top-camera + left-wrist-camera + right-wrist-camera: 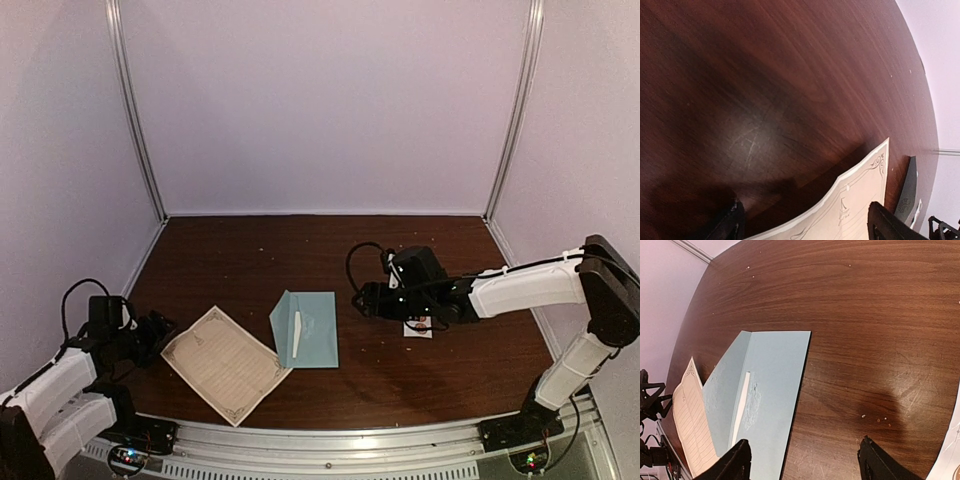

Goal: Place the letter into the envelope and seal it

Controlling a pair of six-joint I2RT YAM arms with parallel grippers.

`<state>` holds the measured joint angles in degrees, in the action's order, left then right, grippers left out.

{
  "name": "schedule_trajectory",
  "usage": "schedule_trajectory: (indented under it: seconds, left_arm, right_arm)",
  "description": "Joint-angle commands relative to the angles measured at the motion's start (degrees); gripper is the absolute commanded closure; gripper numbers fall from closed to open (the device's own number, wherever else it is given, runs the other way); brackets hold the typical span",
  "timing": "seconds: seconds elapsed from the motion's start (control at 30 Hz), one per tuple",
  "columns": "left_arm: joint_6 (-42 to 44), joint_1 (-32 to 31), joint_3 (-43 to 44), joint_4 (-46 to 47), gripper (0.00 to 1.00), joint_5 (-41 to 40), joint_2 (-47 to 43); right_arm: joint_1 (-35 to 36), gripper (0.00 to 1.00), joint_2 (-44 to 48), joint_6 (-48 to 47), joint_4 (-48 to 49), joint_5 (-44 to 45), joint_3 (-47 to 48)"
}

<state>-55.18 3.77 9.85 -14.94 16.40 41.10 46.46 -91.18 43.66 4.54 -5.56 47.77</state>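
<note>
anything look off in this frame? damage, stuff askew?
The light blue paper envelope has scuffed, torn-looking patches beside the thin white sticker strip. The cream ornate-bordered paper letter lies askew to the envelope, and in the left wrist view its near edge appears to curl up.

No legible text. The letter (225, 362) shows only an ornate border and faint lines; the mark on the white card (420, 331) is too small to read.

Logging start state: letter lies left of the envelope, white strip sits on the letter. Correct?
No. The white strip sits on the envelope, not the letter, which does lie left of it. The top view shows this.
</note>
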Motion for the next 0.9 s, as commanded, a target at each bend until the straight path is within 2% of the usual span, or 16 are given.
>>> schedule_trajectory:
  seconds: [0.0, 0.57, 0.63, 0.77, 0.87]
  left_arm:
    - [-5.0, 0.5, -2.3, -0.7, 0.14, 1.2, -2.5]
    - [-7.8, 0.4, -0.9, -9.3, 0.07, -4.7, -8.5]
    - [-7.8, 0.4, -1.0, -9.2, 0.1, -4.0, -8.6]
    - [-6.9, 0.3, -1.8, -7.5, 0.26, 2.2, -8.4]
    - [-5.9, -0.3, -2.7, -4.9, 0.29, 6.8, -6.1]
  right_arm:
    - [-0.3, 0.26, -0.6, -0.2, 1.3, 0.1, -0.1]
    - [-0.3, 0.26, -1.6, 0.5, 1.9, -0.7, 0.3]
    - [-0.4, 0.26, -1.8, 0.5, 2.1, -0.7, 0.3]
    - [-0.4, 0.26, -2.5, 0.5, 2.1, -1.2, 0.8]
    - [-0.4, 0.26, -3.1, 0.5, 2.4, -1.6, 1.2]
